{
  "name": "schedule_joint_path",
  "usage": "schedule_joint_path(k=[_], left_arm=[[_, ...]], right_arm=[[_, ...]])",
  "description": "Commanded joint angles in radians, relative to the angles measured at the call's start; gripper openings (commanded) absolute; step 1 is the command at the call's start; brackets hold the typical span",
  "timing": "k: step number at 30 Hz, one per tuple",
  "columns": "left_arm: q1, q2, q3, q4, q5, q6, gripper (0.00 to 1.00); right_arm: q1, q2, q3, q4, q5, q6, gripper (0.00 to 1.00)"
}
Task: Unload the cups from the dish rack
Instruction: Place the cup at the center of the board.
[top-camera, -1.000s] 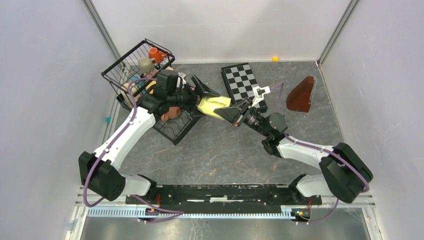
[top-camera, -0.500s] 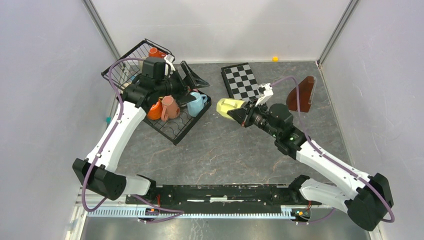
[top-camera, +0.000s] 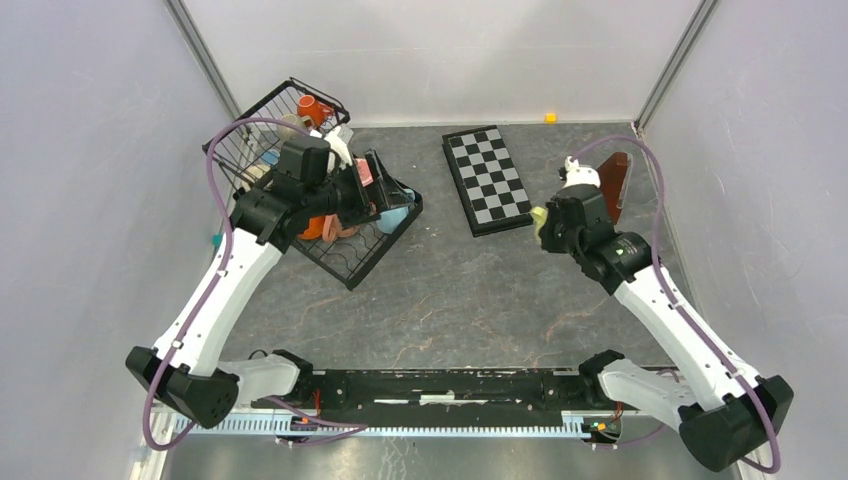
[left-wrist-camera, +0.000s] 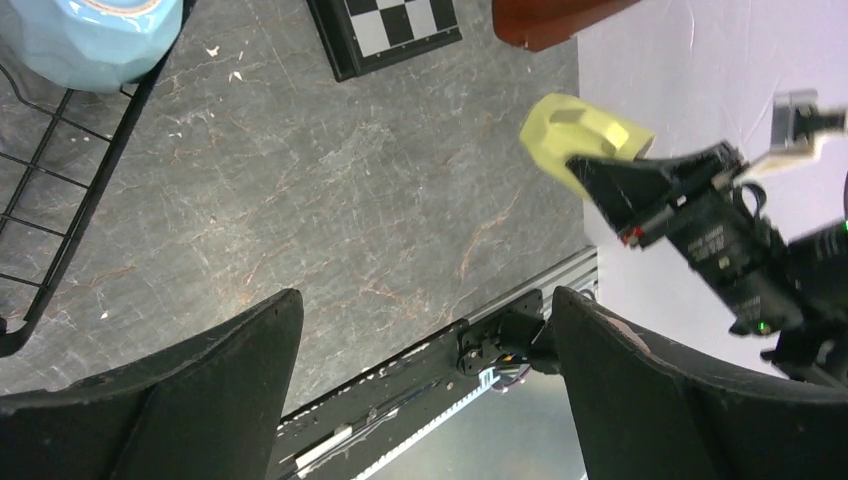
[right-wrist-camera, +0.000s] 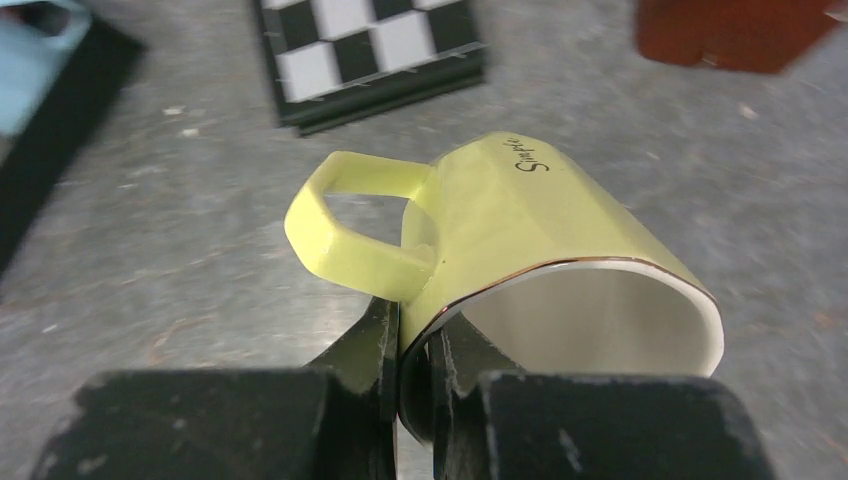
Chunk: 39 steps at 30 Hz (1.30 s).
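- The table (top-camera: 450, 300) is surfaced in a grey, stone-like material with pale veins.
- The dish rack (top-camera: 352, 268) is seen at the far left of the table. It is made of black wire, with a flat gridded tray part and a taller basket part toward the far left corner.
- An orange mug (top-camera: 312, 108) and a beige mug (top-camera: 293, 126) are held in the basket part. A light blue mug (left-wrist-camera: 95, 40), glossy and faceted, is seated at the right edge of the tray part.
- A yellow mug (right-wrist-camera: 530, 220) is shown as pale, glossy ceramic with flat facets and an angular, open handle. It has a white inside, a thin dark line along the rim and dark script on its wall.
- The right tool (right-wrist-camera: 415, 350) is clenched on the wall of the yellow mug just beside the handle, with one black finger inside and one outside.
- The yellow mug is carried on its side above the right part of the table. It is placed between the near right corner of a black-and-white checkerboard (top-camera: 487, 180) and a reddish-brown wedge (top-camera: 618, 170).
- The left tool (left-wrist-camera: 422, 300) is released, its broad, matte black fingers spread wide with nothing between them. It is held over the right edge of the tray part, near the light blue mug.
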<state>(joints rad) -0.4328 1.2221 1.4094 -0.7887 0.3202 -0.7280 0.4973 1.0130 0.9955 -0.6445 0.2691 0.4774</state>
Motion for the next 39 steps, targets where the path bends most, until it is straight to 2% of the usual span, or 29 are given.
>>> schedule_joint_path(k=[1,7,16,29,35,39], left_arm=[[-0.039,-0.029,-0.025,-0.009,-0.028,0.093,1.0],[-0.073,-0.03,-0.031,-0.009,-0.023,0.11,1.0],[-0.074,-0.027,-0.056,-0.006,-0.011,0.121,1.0],[-0.075,-0.006,-0.077,0.008,-0.012,0.134,1.0],[-0.075,0.006,-0.082,0.019,0.002,0.132,1.0],[-0.075,0.007,-0.085,0.023,0.002,0.133,1.0]], right_arm=[[-0.133,0.031,0.032,-0.085,0.044,-0.105,0.0],[-0.309,0.12,-0.051,-0.002,-0.125,-0.177,0.0],[-0.432,0.33,-0.003,0.029,-0.154,-0.238,0.0],[-0.618,0.403,0.011,0.025,-0.206,-0.286,0.01],[-0.62,0.438,0.047,0.004,-0.183,-0.284,0.12],[-0.62,0.436,0.07,-0.006,-0.171,-0.28,0.33]])
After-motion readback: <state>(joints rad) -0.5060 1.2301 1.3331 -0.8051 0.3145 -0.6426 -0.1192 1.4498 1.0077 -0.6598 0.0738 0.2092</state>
